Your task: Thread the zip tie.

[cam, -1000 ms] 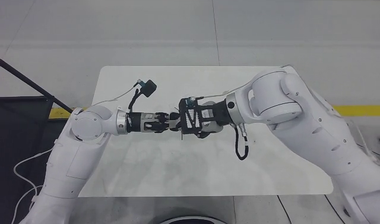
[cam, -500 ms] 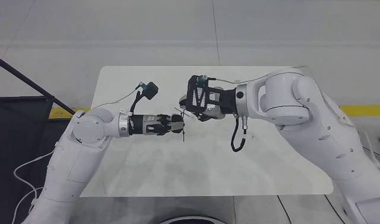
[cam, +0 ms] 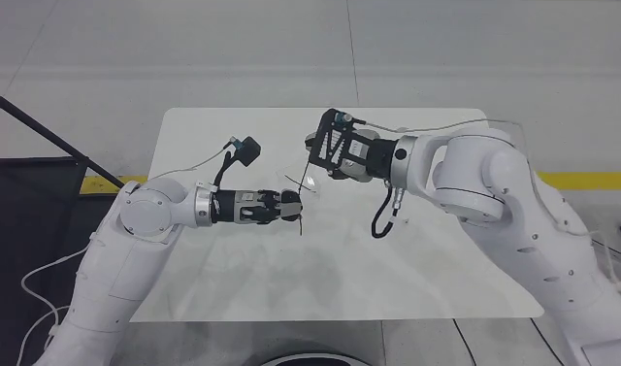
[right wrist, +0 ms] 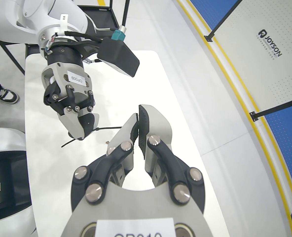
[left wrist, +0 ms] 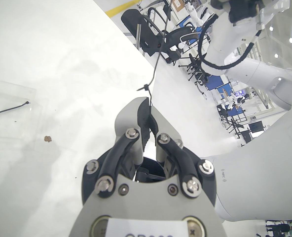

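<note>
White table (cam: 408, 269) sits mid-frame in the top view, on pale floor with a yellow line along the upper edge. Both arms meet over its middle. The left gripper (cam: 291, 206) is just left of centre, pointing right. Its fingers (left wrist: 142, 114) are pinched on a black zip tie (left wrist: 145, 88), gripping the strap just beside the small head. In the left wrist view the strap rises from the fingertips toward the upper edge of the frame, thin and slightly bowed. In the right wrist view the tie (right wrist: 106, 128) runs across the left gripper (right wrist: 84, 130), one end poking out at lower left, the other reaching toward the centre.

The right gripper (cam: 312, 164) hangs up and right of the left one, near it but apart. Its pads (right wrist: 142, 118) are pressed together, and the far end of the strap is held between them.

At the left edge of the left wrist view a second tie (left wrist: 8, 109) lies flat on a clear sheet (left wrist: 12, 92), with a brown speck (left wrist: 47, 138) just below it.
</note>
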You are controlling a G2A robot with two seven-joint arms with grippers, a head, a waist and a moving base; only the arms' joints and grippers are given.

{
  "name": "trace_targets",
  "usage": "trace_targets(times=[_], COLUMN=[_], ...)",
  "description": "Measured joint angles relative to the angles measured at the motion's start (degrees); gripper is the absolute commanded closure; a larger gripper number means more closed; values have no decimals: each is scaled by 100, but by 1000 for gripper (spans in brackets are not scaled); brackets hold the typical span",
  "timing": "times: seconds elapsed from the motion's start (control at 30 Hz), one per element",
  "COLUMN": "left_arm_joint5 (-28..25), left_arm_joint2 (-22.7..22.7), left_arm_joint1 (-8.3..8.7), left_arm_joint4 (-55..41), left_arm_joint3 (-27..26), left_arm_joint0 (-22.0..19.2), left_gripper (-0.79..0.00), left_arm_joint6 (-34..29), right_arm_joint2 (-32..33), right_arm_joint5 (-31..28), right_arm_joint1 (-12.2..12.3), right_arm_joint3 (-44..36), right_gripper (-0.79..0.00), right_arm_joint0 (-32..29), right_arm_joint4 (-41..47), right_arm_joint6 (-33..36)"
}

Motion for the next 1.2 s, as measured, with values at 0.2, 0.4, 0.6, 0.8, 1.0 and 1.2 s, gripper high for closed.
trace_targets(times=[0.2,0.4,0.6,0.8,1.0,1.2], left_arm_joint5=[4,67,164,180,171,11], left_arm_joint2=[27,44,38,67,104,144], left_arm_joint1=[22,38,51,63,73,89], left_arm_joint4=[-20,-23,16,24,22,53], left_arm_joint3=[24,90,159,178,187,191], left_arm_joint0=[-27,-57,-79,-109,-129,-157], left_gripper=[0,0,0,0,0,0], left_arm_joint6=[103,277,530,639,718,697], right_arm_joint2=[-26,-76,-100,-254,-371,-379], right_arm_joint5=[-266,-747,-1174,-1579,-1661,-1485], right_arm_joint1=[-10,-38,-57,-79,-112,-132], right_arm_joint3=[-50,75,205,321,424,514], right_gripper=[0,0,0,0,0,0], right_arm_joint0=[-85,-23,41,163,305,360], right_arm_joint4=[-17,305,696,1114,1359,1339], right_arm_joint6=[14,52,73,380,574,597])
